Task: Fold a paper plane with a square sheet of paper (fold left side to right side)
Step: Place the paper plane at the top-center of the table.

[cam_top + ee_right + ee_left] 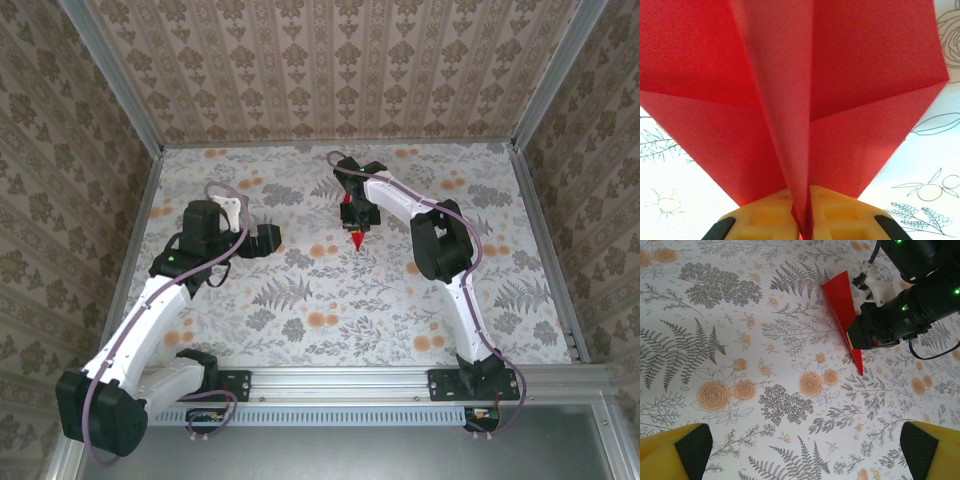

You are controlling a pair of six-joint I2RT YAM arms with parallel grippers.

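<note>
Right gripper [357,222], top view: pinching the red paper plane [357,241], nose sticking out just below its fingers toward the arm bases. Left gripper [265,240] sits well left of the right gripper.
Left wrist: left jaws spread wide, nothing between them. The dart is held roughly level by the right gripper, tip at or near the table [740,405].
Right wrist: pads clamp the centre keel, wings spread either side.
Folding looks done; set-down and release are left.
</note>
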